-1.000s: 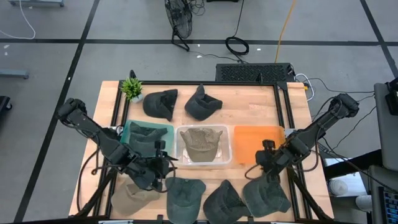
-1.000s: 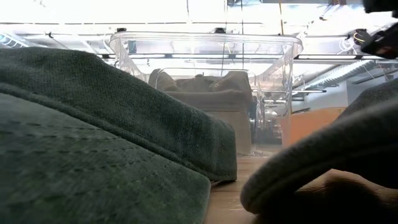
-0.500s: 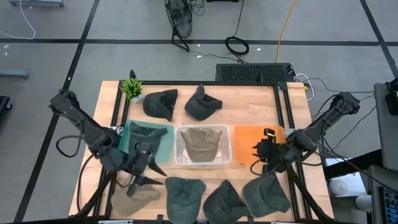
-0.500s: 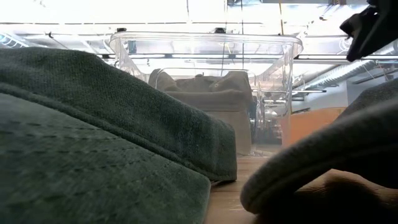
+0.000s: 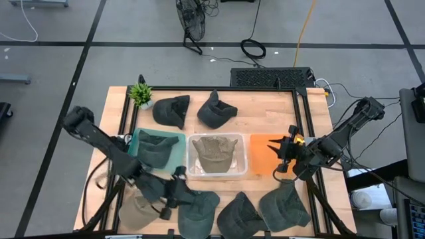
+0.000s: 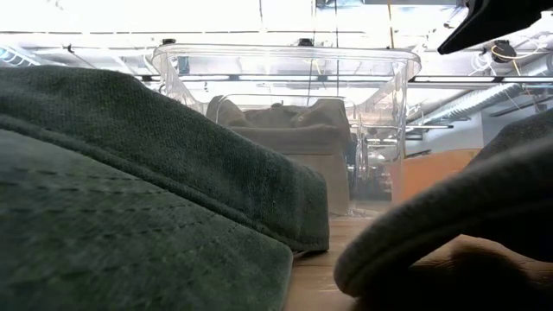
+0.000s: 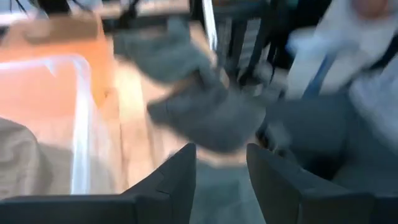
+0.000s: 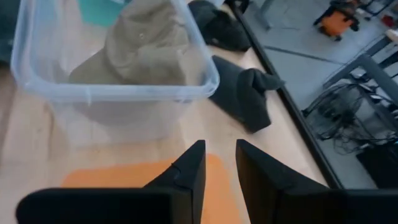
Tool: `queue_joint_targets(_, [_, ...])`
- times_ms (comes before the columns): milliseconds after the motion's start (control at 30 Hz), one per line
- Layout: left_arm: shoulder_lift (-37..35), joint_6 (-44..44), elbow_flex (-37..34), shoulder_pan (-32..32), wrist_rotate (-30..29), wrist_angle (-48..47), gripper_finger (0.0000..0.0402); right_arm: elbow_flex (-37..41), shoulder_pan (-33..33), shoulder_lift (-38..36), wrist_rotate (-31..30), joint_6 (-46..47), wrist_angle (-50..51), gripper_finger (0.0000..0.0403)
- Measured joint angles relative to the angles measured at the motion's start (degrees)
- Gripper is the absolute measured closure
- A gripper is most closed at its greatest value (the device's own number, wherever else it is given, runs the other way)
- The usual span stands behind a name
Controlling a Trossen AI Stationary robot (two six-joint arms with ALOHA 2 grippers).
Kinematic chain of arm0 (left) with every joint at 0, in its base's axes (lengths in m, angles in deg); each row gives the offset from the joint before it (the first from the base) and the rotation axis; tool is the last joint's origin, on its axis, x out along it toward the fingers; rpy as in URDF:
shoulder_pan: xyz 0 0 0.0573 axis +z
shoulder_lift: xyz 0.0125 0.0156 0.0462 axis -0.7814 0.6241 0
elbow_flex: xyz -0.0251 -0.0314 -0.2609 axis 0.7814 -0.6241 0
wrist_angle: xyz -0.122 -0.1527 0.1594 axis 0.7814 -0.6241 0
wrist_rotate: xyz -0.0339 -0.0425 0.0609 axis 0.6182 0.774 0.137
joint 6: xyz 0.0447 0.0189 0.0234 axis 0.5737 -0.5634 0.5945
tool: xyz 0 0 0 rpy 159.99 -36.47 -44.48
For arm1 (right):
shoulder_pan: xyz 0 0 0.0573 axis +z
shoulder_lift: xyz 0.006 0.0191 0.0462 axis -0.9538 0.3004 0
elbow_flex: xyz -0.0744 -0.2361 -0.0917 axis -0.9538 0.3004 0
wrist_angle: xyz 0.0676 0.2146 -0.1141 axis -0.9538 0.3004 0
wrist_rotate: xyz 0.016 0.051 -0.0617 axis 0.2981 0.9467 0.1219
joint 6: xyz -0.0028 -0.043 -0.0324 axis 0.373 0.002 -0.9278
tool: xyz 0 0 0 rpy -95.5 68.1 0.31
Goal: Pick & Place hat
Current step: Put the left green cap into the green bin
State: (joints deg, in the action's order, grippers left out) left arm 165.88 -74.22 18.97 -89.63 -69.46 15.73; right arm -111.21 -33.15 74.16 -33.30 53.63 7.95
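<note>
Hats of soft, crumpled fabric lie on the pale wooden table (image 5: 265, 116): two dark grey caps (image 5: 171, 109) at the far side, a beige cap (image 5: 214, 151) inside the clear plastic bin (image 5: 244, 162), a grey-green cap on the teal mat (image 5: 138, 139), and a row of grey-green caps (image 5: 284, 209) along the near edge. The flat orange mat (image 5: 265, 151) is bare.

The right gripper (image 5: 287, 154) hangs over the orange mat with its fingers (image 8: 186, 168) a narrow gap apart and nothing between them. The left gripper (image 5: 174, 192) is high over the near row, by a grey-green cap (image 5: 196, 207); its fingers (image 7: 177, 177) are apart and hold nothing I can see, though the left wrist view is blurred.

In the low view, caps fill the front and hide most of the table.
</note>
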Motion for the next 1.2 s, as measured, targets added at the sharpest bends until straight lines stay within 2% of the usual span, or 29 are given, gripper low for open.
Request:
queue_joint_targets(100, [5.0, -0.5, 4.4, -0.7, 1.7, -8.2, 0.025, 0.6, 0.0, 0.0, -2.2, 0.3, -2.2, 0.033])
queue_joint_targets(200, [8.2, -6.5, 7.2, -1.0, 5.0, -11.9, 0.025, 2.7, 0.0, 0.0, -3.2, -1.6, -7.4, 0.033])
queue_joint_targets(367, [10.3, -15.7, 9.5, -0.2, 11.9, -11.9, 0.0249, 4.9, 0.0, 0.1, -4.1, -12.5, -16.9, 0.033])
queue_joint_targets(500, [11.7, -18.7, 9.7, -0.2, 12.0, -12.1, 0.025, 4.9, -0.1, -0.7, -10.7, -20.5, -21.3, 0.033])
queue_joint_targets(600, [12.4, -17.1, 9.7, -0.2, 12.3, -12.1, 0.0256, 4.9, -0.7, -2.3, -15.4, -26.2, -27.3, 0.033])
queue_joint_targets(733, [12.5, -12.0, 9.7, -0.2, 11.7, -9.4, 0.0275, 4.9, -1.5, -4.7, -16.3, -31.3, -34.9, 0.033])
queue_joint_targets(800, [12.6, -12.4, 9.7, -0.2, 11.5, -6.6, 0.0286, 4.9, -1.8, -5.4, -16.3, -31.3, -36.9, 0.033])
queue_joint_targets(933, [12.5, -18.7, 9.7, -0.2, 11.2, -4.7, 0.0303, 5.5, -1.9, -5.6, -16.3, -28.8, -36.7, 0.033])
queue_joint_targets(1000, [12.6, -19.7, 9.7, -0.6, 8.7, -3.4, 0.0306, 7.3, -1.9, -5.8, -16.3, -27.8, -36.7, 0.033])
queue_joint_targets(1200, [12.6, -19.7, 9.7, -2.6, 2.7, 1.2, 0.028, 13.5, -1.9, -7.6, -16.3, -19.8, -36.6, 0.033])
